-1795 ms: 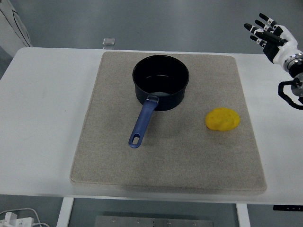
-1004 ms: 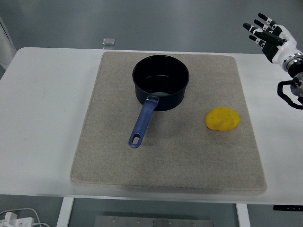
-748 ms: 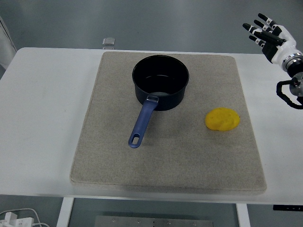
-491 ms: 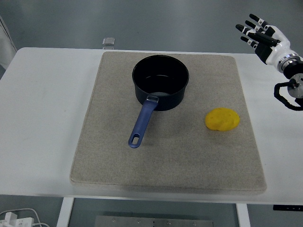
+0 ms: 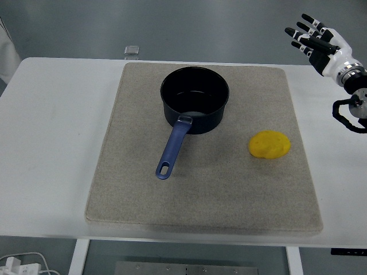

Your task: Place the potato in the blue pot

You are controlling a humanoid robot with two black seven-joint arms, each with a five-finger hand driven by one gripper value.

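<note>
A yellow potato [image 5: 269, 145] lies on the right side of a beige mat [image 5: 229, 195]. A dark blue pot [image 5: 194, 98] stands upright at the mat's far middle, its blue handle [image 5: 172, 148] pointing toward the near edge. The pot holds nothing that I can see. My right hand [image 5: 314, 42] is raised at the far right, over the table's far edge, well apart from the potato. Its fingers are spread and hold nothing. My left arm is out of view.
The white table [image 5: 51, 132] extends around the mat. A small clear object [image 5: 132, 50] sits at the table's far edge, behind the mat. White cables [image 5: 17, 264] lie on the floor at the bottom left.
My right hand has shifted slightly left and up, fingers still spread. The potato and pot have not moved.
</note>
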